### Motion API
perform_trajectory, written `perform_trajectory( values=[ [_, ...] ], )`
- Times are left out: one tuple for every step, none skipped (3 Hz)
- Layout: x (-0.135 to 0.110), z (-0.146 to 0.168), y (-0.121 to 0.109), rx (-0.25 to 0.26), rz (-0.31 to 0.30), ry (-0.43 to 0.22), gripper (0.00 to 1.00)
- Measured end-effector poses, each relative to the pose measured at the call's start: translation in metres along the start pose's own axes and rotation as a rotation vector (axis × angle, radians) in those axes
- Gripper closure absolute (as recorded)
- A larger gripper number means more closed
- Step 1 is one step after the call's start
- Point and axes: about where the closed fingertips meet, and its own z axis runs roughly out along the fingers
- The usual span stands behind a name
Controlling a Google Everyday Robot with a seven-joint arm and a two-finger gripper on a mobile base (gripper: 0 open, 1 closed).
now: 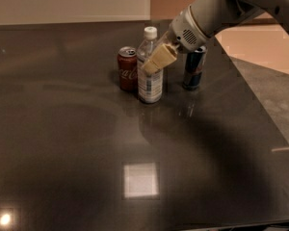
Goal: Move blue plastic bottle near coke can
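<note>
The blue plastic bottle (149, 86), clear with a white cap and a blue-and-white label, stands upright on the dark table. The red coke can (127, 70) stands just to its left, almost touching it. My gripper (155, 60) comes in from the upper right and is partly open at the bottle's upper body. One beige finger (159, 57) lies across the front of the bottle, and the other is hidden behind it.
A taller dark blue-and-silver can (193, 70) stands to the right of the bottle, partly behind my arm (207, 18). The dark glossy table (135, 143) reaches to the front, and its right edge (260, 100) runs diagonally. A wall stands behind.
</note>
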Motion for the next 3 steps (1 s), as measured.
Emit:
perform_trajectory(
  values=[
    [-0.0014, 0.0055, 0.0048, -0.006, -0.006, -0.006, 0.35],
    [-0.0021, 0.0072, 0.0056, -0.01, -0.007, -0.005, 0.12],
    [-0.0027, 0.0087, 0.0064, -0.013, -0.009, -0.004, 0.0]
  ],
)
